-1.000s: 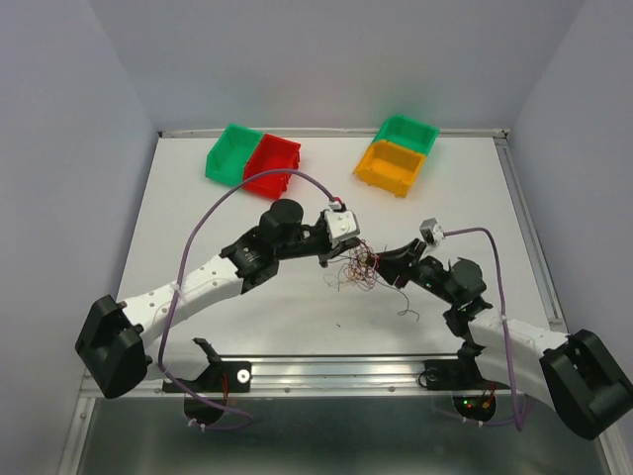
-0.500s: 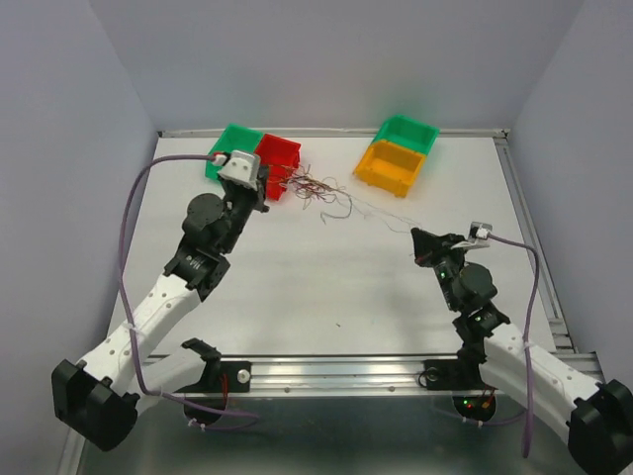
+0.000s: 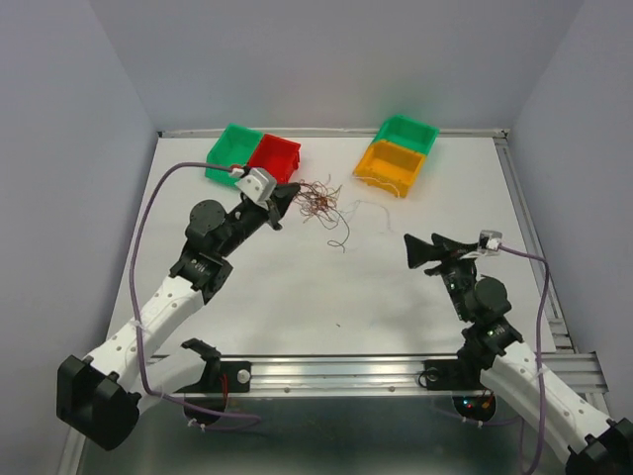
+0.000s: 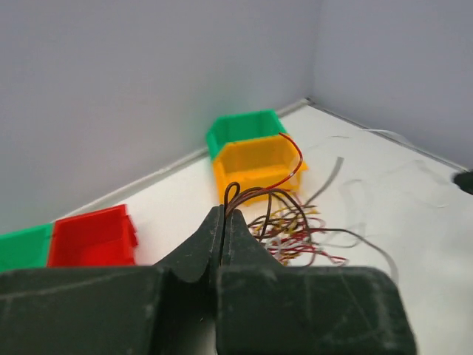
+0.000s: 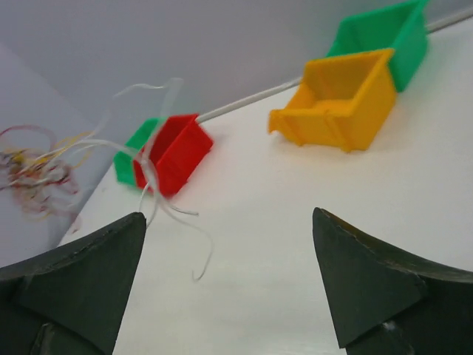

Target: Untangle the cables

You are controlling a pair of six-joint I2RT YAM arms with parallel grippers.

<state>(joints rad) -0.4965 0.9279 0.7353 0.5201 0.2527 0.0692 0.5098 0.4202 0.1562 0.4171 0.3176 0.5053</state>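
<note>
Where the left claw (image 3: 286,201) tapers to two black, wedge-shaped fingers (image 4: 199,248), it is clenched on the cables (image 3: 318,203), a frizzy tuft of hair-thin, curly strands in dark red, brown and yellowish tones. In the left wrist view the fingers meet flat, with a few strands pinched at their tips. One dark red wire arches up in a smooth loop, and the rest spill forward in kinks over the smooth white tabletop (image 3: 297,287).

The tuft hangs over the far half of the tabletop, just right of the red bin (image 3: 273,160). I cannot tell whether its lowest curls touch the surface. A pale strand (image 3: 371,206), thin and wavy, trails off to the right toward the orange bin (image 3: 390,165).

The right claw (image 3: 419,249) is released, its matte, triangular fingers (image 5: 81,274) spread wide and well apart from the tuft.

The bins are glossy moulded plastic boxes. A green bin (image 3: 231,149) touches the red one, and a second green bin (image 3: 407,132) touches the orange one.
</note>
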